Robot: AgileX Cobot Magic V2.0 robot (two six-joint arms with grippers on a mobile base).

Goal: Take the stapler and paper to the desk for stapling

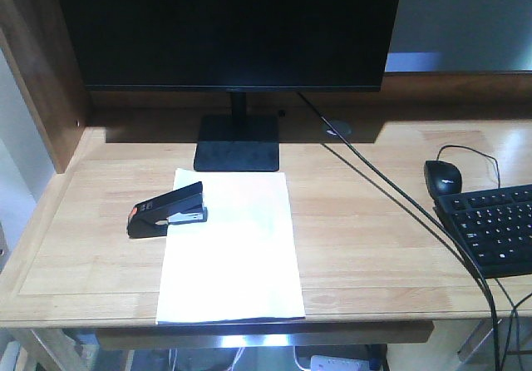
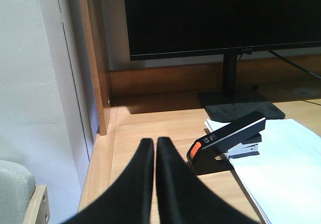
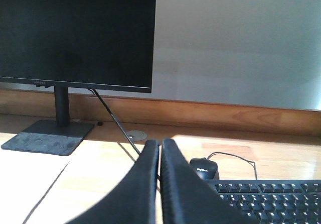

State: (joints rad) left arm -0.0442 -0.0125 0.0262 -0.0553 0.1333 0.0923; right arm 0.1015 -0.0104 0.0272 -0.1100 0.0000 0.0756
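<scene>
The black stapler point(image 1: 167, 210) with its orange-red patch lies on the desk point(image 1: 374, 246), its front end resting over the left edge of the white paper point(image 1: 230, 250). The sheet lies flat in front of the monitor stand and reaches the desk's front edge. In the left wrist view the stapler point(image 2: 228, 139) sits at the paper's left edge, just right of and beyond my left gripper point(image 2: 154, 141), which is shut with nothing in it. My right gripper point(image 3: 160, 142) is shut and empty, held level in front of the desk point(image 3: 95, 179) further right. Neither gripper shows in the front view.
A black monitor point(image 1: 229, 30) on a stand point(image 1: 238, 143) fills the back of the desk. A black mouse point(image 1: 442, 176) and keyboard point(image 1: 497, 227) lie at the right, with cables point(image 1: 399, 192) running across. A wooden side panel point(image 1: 41, 71) bounds the left.
</scene>
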